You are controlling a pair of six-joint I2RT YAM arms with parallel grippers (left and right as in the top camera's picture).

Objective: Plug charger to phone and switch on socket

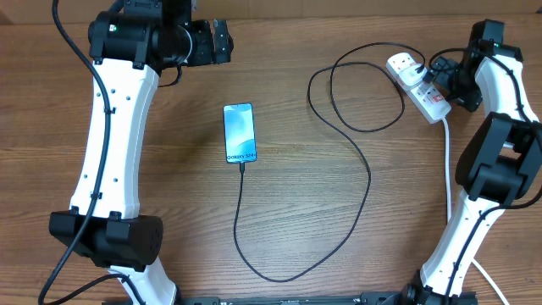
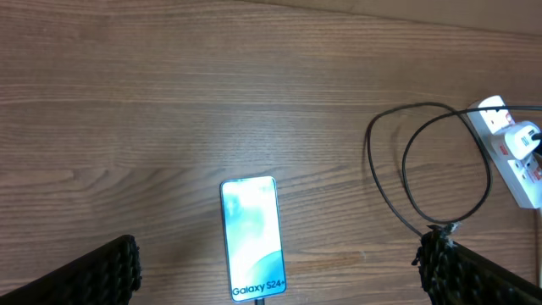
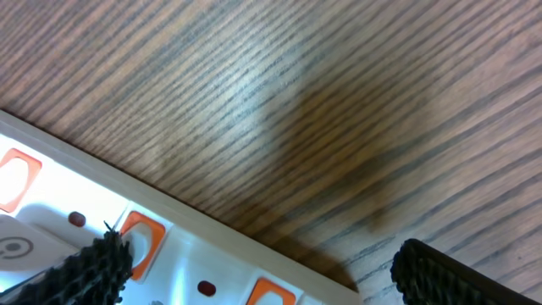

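The phone (image 1: pixel 240 132) lies flat at mid-table with its blue screen lit. The charger cable (image 1: pixel 367 182) meets the phone's near end, loops toward me, then runs up to a white plug (image 1: pixel 407 66) seated in the socket strip (image 1: pixel 430 102). My left gripper (image 1: pixel 217 41) hangs open and empty beyond the phone. In the left wrist view the phone (image 2: pixel 251 233) lies between the open fingers (image 2: pixel 279 254). My right gripper (image 1: pixel 444 81) is open over the strip. In the right wrist view its left fingertip (image 3: pixel 262 263) sits at an orange-red switch (image 3: pixel 142 239) of the strip (image 3: pixel 182 254).
The strip's thick white cord (image 1: pixel 448 169) runs down the right side past the right arm's base. The cable's double loop (image 2: pixel 428 165) lies left of the strip (image 2: pixel 518 165). Both arm bases stand at the near table edge.
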